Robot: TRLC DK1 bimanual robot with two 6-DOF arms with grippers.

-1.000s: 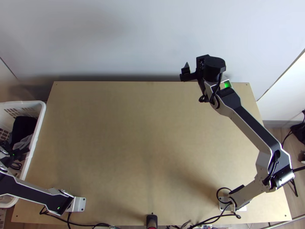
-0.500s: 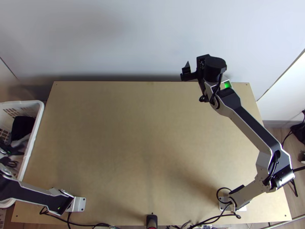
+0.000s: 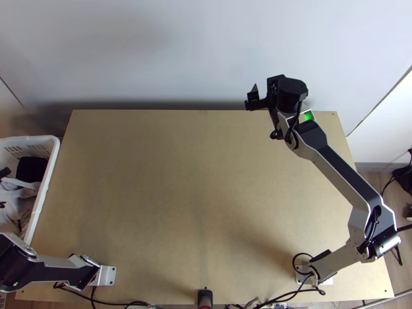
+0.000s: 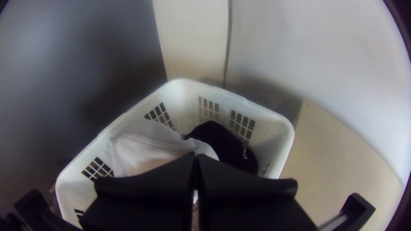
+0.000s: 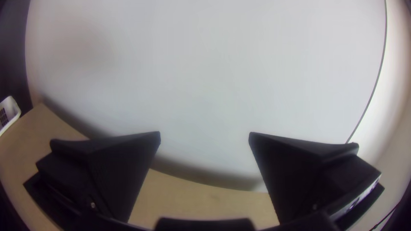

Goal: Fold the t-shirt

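Basket (image 3: 47,175), white with gridded walls, stands at the table's left edge, and in it lie the cloths. Which of them is the t-shirt, I cannot tell. At the far left of the top view, a dark part of the left gripper (image 3: 4,172) shows over the basket. In the left wrist view its fingers are brought together, tips meeting in front of the white cloth (image 4: 147,149); whether they pinch any of it, I cannot tell. That cloth is bunched, with loose creases and a ridge towards the black cloth (image 3: 32,168), which is crumpled in the basket's far corner nearest the table. The left arm (image 3: 56,271) runs low from its base out past the table's left side. Then comes the table (image 3: 180,195), pale wood, with cables (image 3: 136,304) along its near edge and a small dark device (image 3: 205,298) near the middle of that edge. Farther right, the right gripper (image 3: 256,101) hangs by the table's far edge, its fingers wide apart with wall (image 5: 205,85) and table seen between them. Rightmost, the right arm (image 3: 337,170) slants out from there to its elbow, then bends back to its base at the near right corner
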